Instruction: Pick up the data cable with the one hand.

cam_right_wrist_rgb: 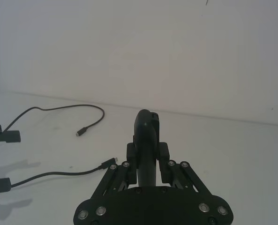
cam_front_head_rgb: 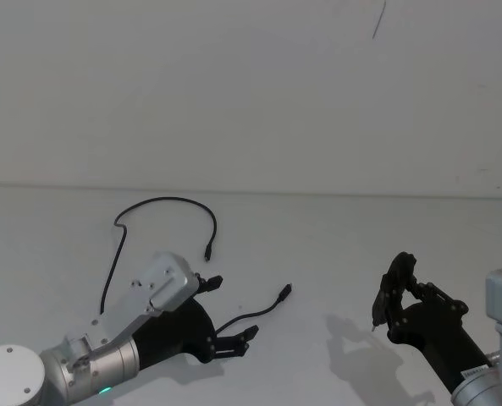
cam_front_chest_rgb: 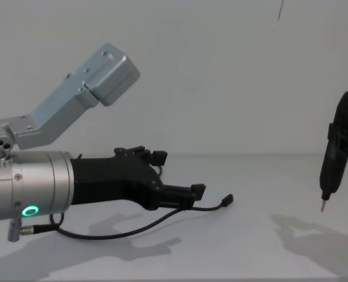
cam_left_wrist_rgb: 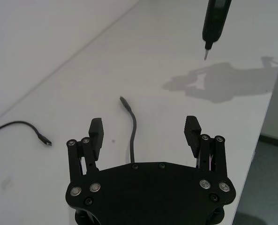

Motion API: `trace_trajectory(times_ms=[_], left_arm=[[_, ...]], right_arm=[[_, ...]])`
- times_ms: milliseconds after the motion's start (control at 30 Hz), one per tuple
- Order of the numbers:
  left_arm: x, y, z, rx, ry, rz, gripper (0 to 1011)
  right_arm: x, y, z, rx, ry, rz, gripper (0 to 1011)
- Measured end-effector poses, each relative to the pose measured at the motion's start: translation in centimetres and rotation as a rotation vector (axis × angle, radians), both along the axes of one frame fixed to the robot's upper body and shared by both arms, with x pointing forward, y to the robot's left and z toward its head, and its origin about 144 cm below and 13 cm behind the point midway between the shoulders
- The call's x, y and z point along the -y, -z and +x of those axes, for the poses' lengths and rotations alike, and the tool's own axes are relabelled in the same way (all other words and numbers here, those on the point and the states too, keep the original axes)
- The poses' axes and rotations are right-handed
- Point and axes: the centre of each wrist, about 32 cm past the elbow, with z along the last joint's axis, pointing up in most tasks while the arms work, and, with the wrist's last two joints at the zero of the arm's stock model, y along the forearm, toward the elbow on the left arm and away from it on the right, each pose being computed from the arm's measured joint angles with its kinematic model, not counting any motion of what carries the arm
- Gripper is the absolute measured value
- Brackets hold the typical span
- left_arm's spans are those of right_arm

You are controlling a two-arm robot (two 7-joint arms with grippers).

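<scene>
Left gripper (cam_left_wrist_rgb: 143, 125) is low over the table (cam_front_head_rgb: 335, 245), jaws spread wide and holding nothing. One end stretch of the data cable (cam_left_wrist_rgb: 133, 131) comes out from under its palm and runs forward between the two fingers (cam_left_wrist_rgb: 95, 129), touching neither. Its plug (cam_left_wrist_rgb: 123, 100) lies flat on the table past the fingertips.

From the chest view the gripper (cam_front_chest_rgb: 178, 173) points to the robot's right, nearly level. That cable end (cam_front_chest_rgb: 226, 201) lies on the surface below and ahead of the lower finger. Behind the black body sits a silver cylinder with a glowing green ring (cam_front_chest_rgb: 29, 210).

From the head view the left arm covers the cable's middle stretch. The remainder (cam_front_head_rgb: 170, 200) arcs away behind the gripper (cam_front_head_rgb: 231, 309) and curls back to a second plug (cam_front_head_rgb: 207, 252), near the upper finger but clear of it.

Right gripper (cam_right_wrist_rgb: 147, 152) stands well apart at the table's right side, closed upon a slim black tool (cam_right_wrist_rgb: 146, 126). The tool's pale tip (cam_front_chest_rgb: 322, 207) points down and hangs above the table without touching it. A plain white wall (cam_front_head_rgb: 251, 85) stands behind the table.
</scene>
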Motion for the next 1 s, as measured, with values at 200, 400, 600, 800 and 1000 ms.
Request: trace_trajectory(times_ms=[200,400,600,800,1000], left_arm=[[-0.3,0.2,0.4,-0.025,-0.004,0.016,1001],[-0.7,0.4,0.9,-0.044,-0.020,0.016,1002],[-0.8,0.5,1.8,-0.062,-0.032,0.013,1002],[-0.8,0.6,2.4,-0.078,-0.030,0.011,1002],[-0.5,0.9,3.1,-0.100,-0.016,0.014,1001]], right_arm=[[0.0,0.0,0.0,0.000,0.000,0.000,269],[0.0,0.0,0.0,0.000,0.000,0.000,269],[0.0,0.0,0.0,0.000,0.000,0.000,269],[0.0,0.0,0.0,0.000,0.000,0.000,269],[0.0,0.0,0.0,0.000,0.000,0.000,269]])
